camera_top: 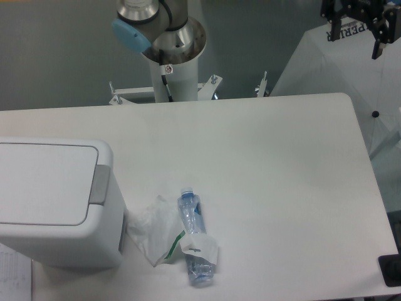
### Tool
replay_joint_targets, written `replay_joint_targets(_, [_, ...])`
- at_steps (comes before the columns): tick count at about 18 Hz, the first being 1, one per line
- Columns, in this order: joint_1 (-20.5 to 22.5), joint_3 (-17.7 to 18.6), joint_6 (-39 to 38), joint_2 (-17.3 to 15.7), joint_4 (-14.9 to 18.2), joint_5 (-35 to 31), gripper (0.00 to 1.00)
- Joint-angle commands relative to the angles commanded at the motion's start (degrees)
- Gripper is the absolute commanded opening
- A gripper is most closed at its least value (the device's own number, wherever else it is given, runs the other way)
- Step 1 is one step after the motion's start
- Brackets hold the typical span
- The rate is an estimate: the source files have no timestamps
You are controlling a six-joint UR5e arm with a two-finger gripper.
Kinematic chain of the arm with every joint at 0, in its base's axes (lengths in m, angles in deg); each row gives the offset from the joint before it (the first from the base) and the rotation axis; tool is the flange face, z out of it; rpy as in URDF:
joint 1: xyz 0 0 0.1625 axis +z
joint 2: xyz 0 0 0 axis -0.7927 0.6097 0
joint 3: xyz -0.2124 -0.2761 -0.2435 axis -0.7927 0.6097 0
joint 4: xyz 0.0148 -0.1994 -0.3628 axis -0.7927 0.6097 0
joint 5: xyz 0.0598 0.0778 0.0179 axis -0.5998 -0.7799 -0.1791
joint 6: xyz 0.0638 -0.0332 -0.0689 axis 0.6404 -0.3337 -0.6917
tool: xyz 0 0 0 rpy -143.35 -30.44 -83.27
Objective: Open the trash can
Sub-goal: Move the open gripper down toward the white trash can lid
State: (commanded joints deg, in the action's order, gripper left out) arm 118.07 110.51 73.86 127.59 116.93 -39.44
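Note:
The trash can (56,207) is a large white boxy bin at the left edge of the table. Its flat white lid (44,182) lies shut, with the grey push tab (98,185) on its right side. My gripper (356,39) hangs high at the top right, beyond the table's far right corner and far from the bin. Its black fingers are spread apart and hold nothing.
A small clear plastic bottle (194,241) lies on the table (269,175) just right of the bin, beside a thin crumpled white plastic bag (153,232). The arm's base column (172,63) stands behind the table's far edge. A white draped surface (351,81) sits at the right.

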Motion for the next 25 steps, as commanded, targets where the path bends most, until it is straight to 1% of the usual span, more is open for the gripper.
replay_joint_targets(3, [-0.6,0.0,-0.3,0.0,0.0,0.7,1.00])
replay_joint_targets(9, [-3.8,0.1,-9.8,0.4,0.0,2.9,1.00])
replay_joint_targets(11, [-6.3,0.4,-14.1,0.4,0.1,6.1,1.00])
replay_joint_targets(13, [-7.4,1.8,-18.1,0.1,0.1,9.0,1.00])
replay_joint_targets(15, [-8.3,2.2,-24.0,0.0,0.0,12.1,1.00])
replay_joint_targets(16, [-8.9,2.3,-28.4,0.1,0.0,13.3,1.00])
replay_joint_targets(18, [-10.9,2.2,-40.3,0.2,-0.3,16.7,1.00])
replay_joint_targets(19, [-12.1,2.5,-45.6,0.2,-2.4,17.7,1.00])
replay_joint_targets(21, [-14.8,4.3,-56.6,0.1,-8.6,17.9,1.00])
replay_joint_targets(23, [-19.0,5.7,-68.3,0.6,-13.6,17.8,1.00])
replay_joint_targets(24, [-21.1,5.9,-73.1,1.5,-15.4,17.8,1.00])
replay_joint_targets(25, [-22.7,6.2,-76.4,2.2,-16.5,17.8,1.00])
